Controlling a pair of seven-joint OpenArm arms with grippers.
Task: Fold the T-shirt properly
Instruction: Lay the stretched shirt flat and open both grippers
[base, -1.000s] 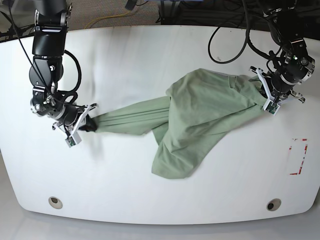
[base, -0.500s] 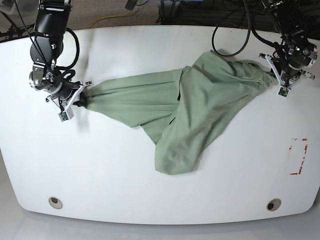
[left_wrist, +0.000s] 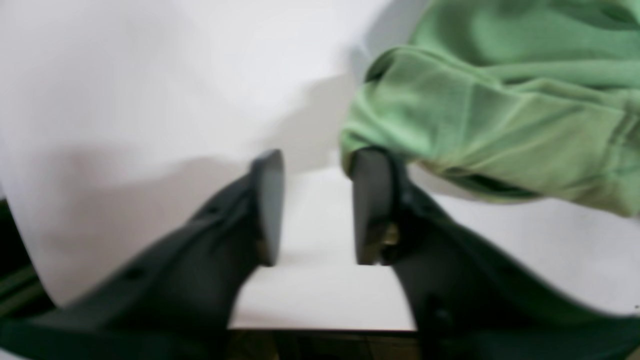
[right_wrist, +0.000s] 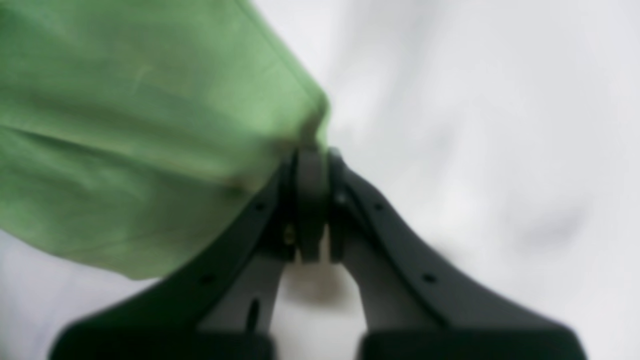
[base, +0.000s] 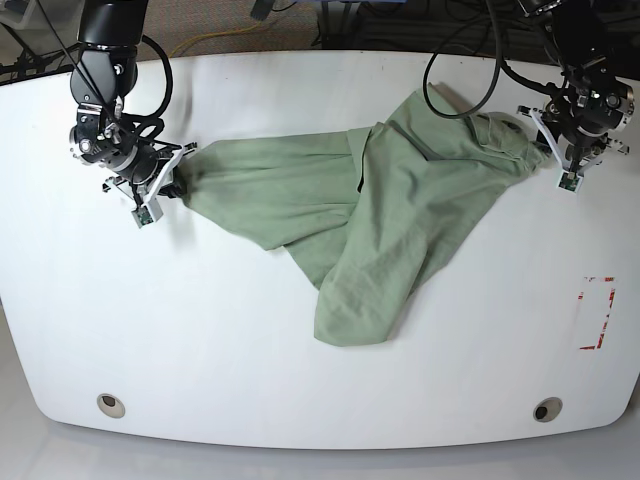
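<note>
The T-shirt (base: 380, 215) lies on the white table (base: 300, 380). It is soft and pale green. It is not flat. It is stretched out sideways across the far half of the table, from one gripper to the other. In the base view, one long part runs to the left side, and a bunched part reaches to the right side. A big flap hangs toward the front edge of the table and ends in a rounded tip. The cloth is full of folds and wrinkles, and one layer lies over another in the middle.

The right gripper (right_wrist: 312, 165) is at the left end of the shirt in the base view. Its two black fingers are pressed tight together, and they pinch a corner of the green cloth between them. The cloth spreads away from that pinch.

The left gripper (left_wrist: 317, 170) is at the other end, near the far right side of the table. Its fingers (left_wrist: 267, 200) are spread apart, and bare white table shows in the gap between them. A bunched green edge of the shirt (left_wrist: 500, 115) sits just beside one finger and seems to touch its tip. No cloth is between the fingers. Both wrist views are blurry.

A red and white mark (base: 597, 313) is on the table, well apart from the shirt.
</note>
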